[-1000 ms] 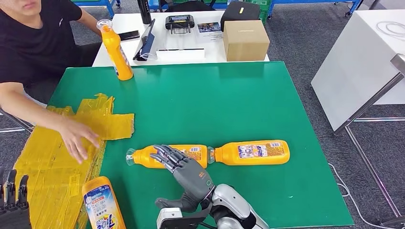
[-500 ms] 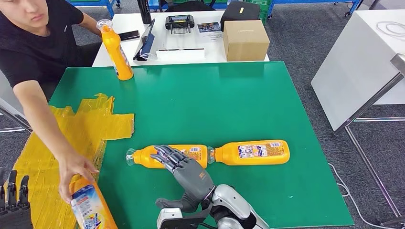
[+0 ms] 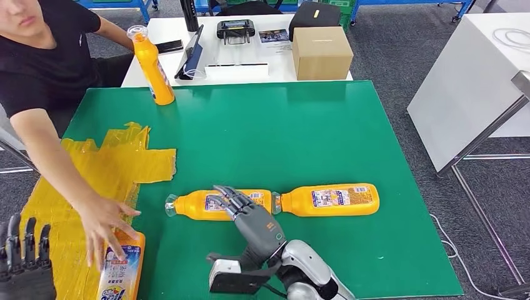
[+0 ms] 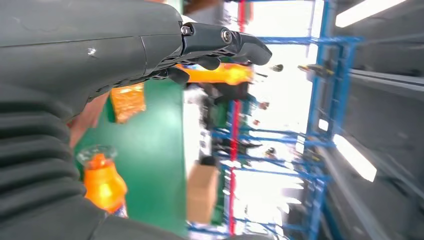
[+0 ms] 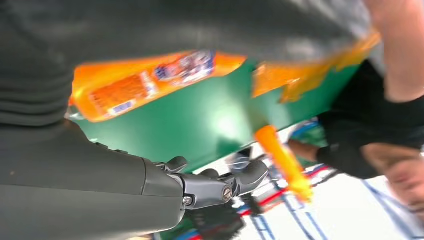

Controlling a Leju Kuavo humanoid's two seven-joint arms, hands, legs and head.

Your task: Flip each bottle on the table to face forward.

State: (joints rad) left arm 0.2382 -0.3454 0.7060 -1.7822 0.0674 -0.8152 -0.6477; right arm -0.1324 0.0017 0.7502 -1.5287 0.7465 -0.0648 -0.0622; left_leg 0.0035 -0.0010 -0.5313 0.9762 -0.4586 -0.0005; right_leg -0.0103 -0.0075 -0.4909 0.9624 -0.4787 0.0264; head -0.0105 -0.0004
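Two orange bottles lie end to end on the green table (image 3: 281, 137): the left one (image 3: 194, 205) has its cap pointing left, the right one (image 3: 330, 200) shows a label. My right hand (image 3: 253, 220) reaches over the left bottle with fingers spread across its body, holding nothing. The right wrist view shows that bottle (image 5: 145, 82) beyond the palm and the thumb (image 5: 220, 187) standing apart from it. A third bottle (image 3: 152, 62) stands upright at the far left corner. A fourth (image 3: 122, 275) lies at the near left under a person's hand (image 3: 103, 219). My left hand (image 3: 25, 262) waits at the near left, fingers apart.
A crumpled yellow sheet (image 3: 112, 165) covers the table's left side. The person in black sits at the far left, arm stretched over the sheet. A cardboard box (image 3: 322, 52) and devices sit on the white table behind. Another white table (image 3: 475, 81) stands to the right.
The person has laid the near-left bottle flat on the yellow sheet. My right hand has slid slightly forward and right over the left lying bottle. My left hand has moved a little.
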